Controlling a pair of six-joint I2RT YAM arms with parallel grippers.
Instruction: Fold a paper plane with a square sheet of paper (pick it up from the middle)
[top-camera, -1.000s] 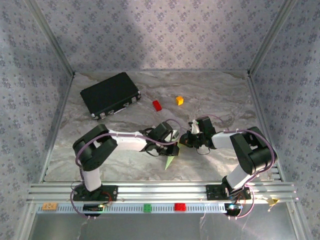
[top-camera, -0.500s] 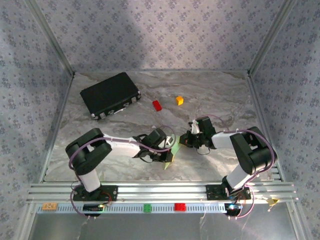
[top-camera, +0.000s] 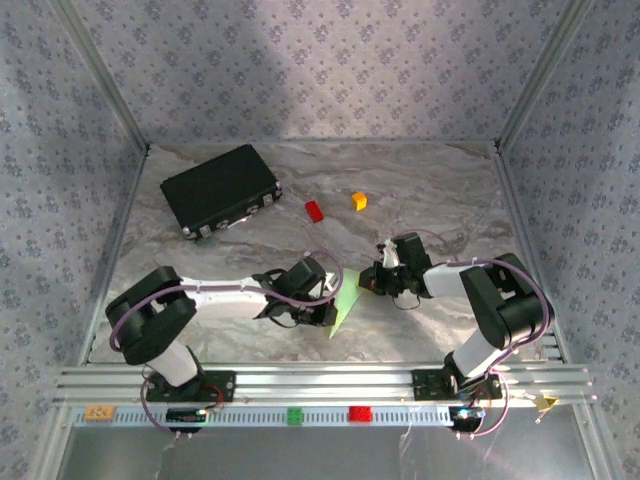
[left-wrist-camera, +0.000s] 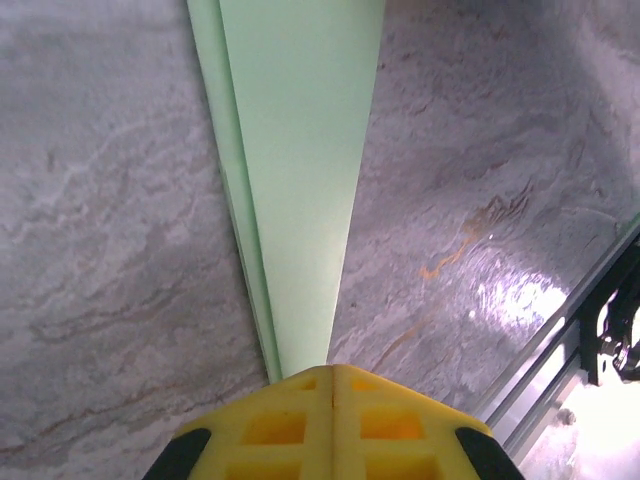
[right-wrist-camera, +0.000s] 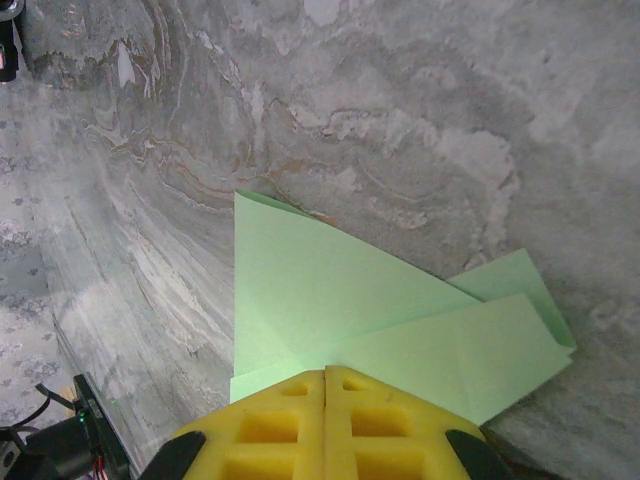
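Note:
The square sheet of paper is folded into a slim pale green paper plane that lies flat on the marble table, its point toward the near edge. My left gripper rests shut on its near part. In the left wrist view the long narrow paper plane runs away from under the shut yellow fingertips of the left gripper. My right gripper is shut on the far end. In the right wrist view the layered folds of the paper plane spread out from under the right gripper. I see no paper between the left pair of jaws.
A black case lies at the back left. A red block and an orange block sit behind the grippers. The aluminium rail runs along the near edge, close to the plane's tip.
The left arm has pulled back toward the near left, and its shut gripper has slid along the paper toward its near tip. The right gripper has stayed in place.

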